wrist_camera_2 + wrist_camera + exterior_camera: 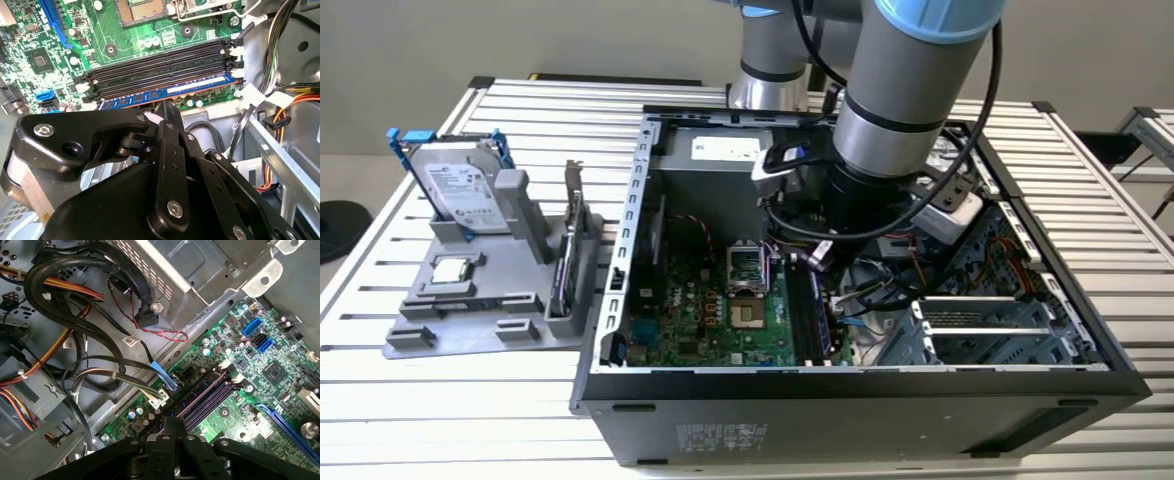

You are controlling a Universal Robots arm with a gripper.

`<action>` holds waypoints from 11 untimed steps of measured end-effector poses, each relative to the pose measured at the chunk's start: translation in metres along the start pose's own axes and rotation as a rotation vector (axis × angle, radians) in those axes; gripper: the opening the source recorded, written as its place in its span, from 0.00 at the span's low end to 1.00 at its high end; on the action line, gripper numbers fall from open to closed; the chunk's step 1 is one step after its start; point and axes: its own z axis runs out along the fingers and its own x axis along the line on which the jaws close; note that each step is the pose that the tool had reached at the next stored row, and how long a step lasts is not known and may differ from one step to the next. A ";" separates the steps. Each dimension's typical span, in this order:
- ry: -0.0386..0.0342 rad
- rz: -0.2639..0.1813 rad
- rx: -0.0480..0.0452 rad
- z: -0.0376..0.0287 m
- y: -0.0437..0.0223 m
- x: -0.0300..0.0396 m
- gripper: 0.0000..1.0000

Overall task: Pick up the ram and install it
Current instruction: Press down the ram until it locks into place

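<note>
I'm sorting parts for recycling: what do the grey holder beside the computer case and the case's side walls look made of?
The grey holder looks like matte moulded or printed plastic: uniform dull grey, blocky ribs, no shine. The case's walls look like bare sheet metal, thin, folded and punched with holes, with a dull silvery sheen. Neither can be confirmed by look alone.

The ram [165, 94] is a long, thin, dark stick with a blue strip and a pale label along its upper edge. In the second wrist view it stands on edge in the outermost memory slot, parallel to the empty black slots beside it.
</note>
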 end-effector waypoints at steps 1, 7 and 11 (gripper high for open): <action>0.0001 -0.006 -0.0001 0.0000 0.0000 0.0000 0.00; 0.0005 -0.038 -0.0007 -0.0001 0.0000 0.0000 0.00; 0.0012 -0.058 -0.0007 0.0000 0.0000 0.0000 0.00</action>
